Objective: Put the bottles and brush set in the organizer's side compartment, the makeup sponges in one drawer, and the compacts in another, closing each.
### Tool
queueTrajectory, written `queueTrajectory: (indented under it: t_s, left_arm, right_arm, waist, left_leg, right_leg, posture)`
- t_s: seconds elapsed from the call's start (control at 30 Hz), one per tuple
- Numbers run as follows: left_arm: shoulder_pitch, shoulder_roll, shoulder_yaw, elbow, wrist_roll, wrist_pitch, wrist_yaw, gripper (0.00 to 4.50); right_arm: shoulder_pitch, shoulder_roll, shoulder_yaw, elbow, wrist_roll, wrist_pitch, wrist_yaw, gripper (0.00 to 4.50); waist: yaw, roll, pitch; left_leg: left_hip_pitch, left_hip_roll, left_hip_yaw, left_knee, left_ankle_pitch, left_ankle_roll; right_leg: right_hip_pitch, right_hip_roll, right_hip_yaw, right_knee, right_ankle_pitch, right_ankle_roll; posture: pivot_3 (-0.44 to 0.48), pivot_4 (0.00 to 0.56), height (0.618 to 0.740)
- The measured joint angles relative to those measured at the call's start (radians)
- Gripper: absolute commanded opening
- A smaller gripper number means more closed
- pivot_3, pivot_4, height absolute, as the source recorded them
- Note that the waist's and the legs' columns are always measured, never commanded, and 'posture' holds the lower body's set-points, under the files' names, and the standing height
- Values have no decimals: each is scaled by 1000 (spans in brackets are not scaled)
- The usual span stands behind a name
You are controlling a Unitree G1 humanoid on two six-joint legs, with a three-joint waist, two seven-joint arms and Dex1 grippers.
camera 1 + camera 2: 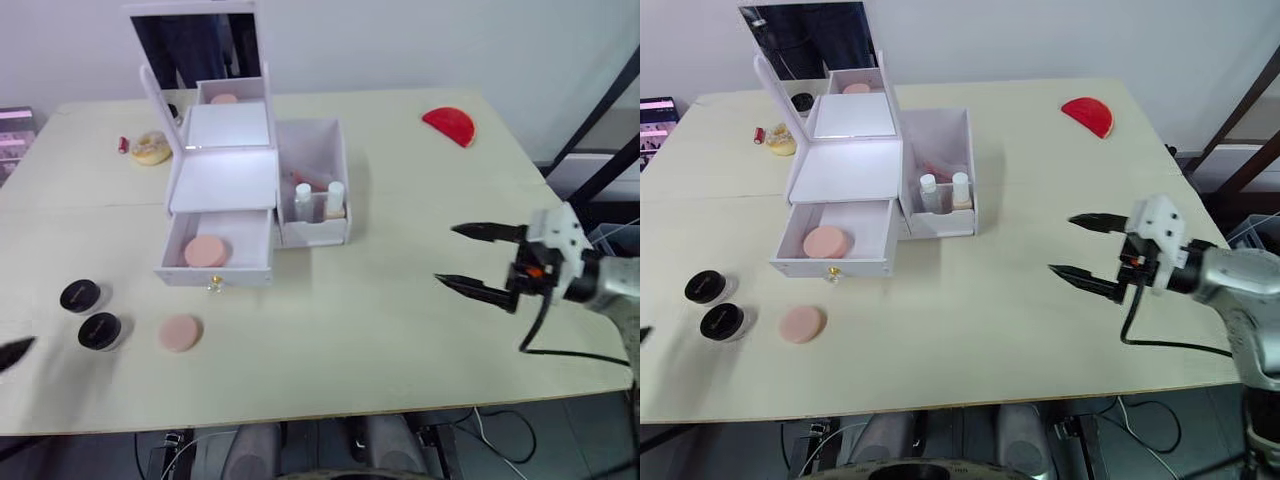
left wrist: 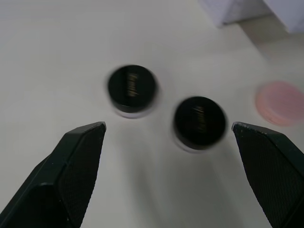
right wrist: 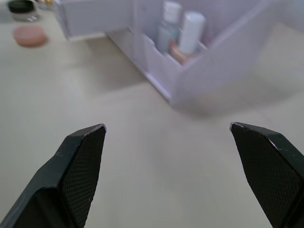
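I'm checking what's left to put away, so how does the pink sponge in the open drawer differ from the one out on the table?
The sponge in the drawer lies inside the organizer's open upper drawer; the loose sponge lies on the bare table, beside the two black compacts. The first is stowed, the second is not. Both are round, flat and pink.

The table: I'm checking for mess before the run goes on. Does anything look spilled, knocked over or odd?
Nothing spilled or tipped. The bottles stand upright in the side compartment; one makeup sponge and two compacts still lie loose beside the open drawer.

We see a glossy white plastic organizer [image 1: 225, 180], matt pale wood bench [image 1: 400, 300], and shiny black compact lids [image 2: 199, 121].
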Motion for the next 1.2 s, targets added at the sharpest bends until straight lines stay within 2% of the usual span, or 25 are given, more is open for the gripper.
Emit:
queueTrajectory:
  t_s: [0.17, 0.3, 0.4, 0.47, 0.6, 0.8, 1.2]
  left_arm:
    - [55, -179, -94, -331, -48, 58, 140, 4465]
    - [66, -287, -165, -468, -19, 19, 259, 4465]
    - [66, -376, -250, -552, 21, 9, 382, 4465]
    - [86, -403, -318, -597, 67, -12, 432, 4465]
    - [67, -436, -416, -591, 177, -69, 538, 4465]
    - [18, -438, -535, -538, 282, -137, 609, 4465]
    - [-71, -444, -616, -430, 309, -173, 674, 4465]
  right_arm:
    - [-146, 83, 161, -66, 0, 39, -20, 4500]
    - [-228, 147, 244, -77, -5, 55, -45, 4500]
    - [-264, 189, 297, -80, -12, 64, -64, 4500]
    - [-271, 197, 316, -80, -22, 64, -71, 4500]
    - [-273, 206, 343, -73, -43, 64, -80, 4500]
    - [-276, 213, 352, -73, -52, 64, -83, 4500]
    - [-281, 213, 353, -75, -59, 85, -92, 4500]
  waist:
    - [6, -1, 0]
    - [5, -1, 0]
    - [7, -1, 0]
    - [10, -1, 0]
    - [23, -1, 0]
    - [22, -1, 0]
    - [23, 0, -1]
  left_leg:
    - [-1, -2, -2, 1, 0, 0]
    - [0, -3, -1, 1, 0, 0]
    - [0, -3, -2, 2, 0, 0]
    - [0, -3, -1, 2, 0, 0]
    - [0, -2, -2, 3, 0, 0]
    - [0, -2, -2, 4, 0, 0]
    - [1, -2, -3, 4, 0, 0]
  right_leg:
    - [2, 2, -1, -3, 1, 0]
    - [2, 3, 0, -3, 3, -3]
    - [3, 3, 0, -2, 3, -4]
    - [3, 3, 0, -3, 4, -4]
    - [3, 5, 0, -2, 4, -4]
    - [3, 6, 0, -2, 3, -3]
    - [3, 6, -1, -1, 3, -2]
  posture:
    - [0, 150, 739]
    - [0, 150, 739]
    - [0, 150, 739]
    - [0, 150, 739]
    - [0, 150, 739]
    - [0, 150, 739]
    - [0, 150, 739]
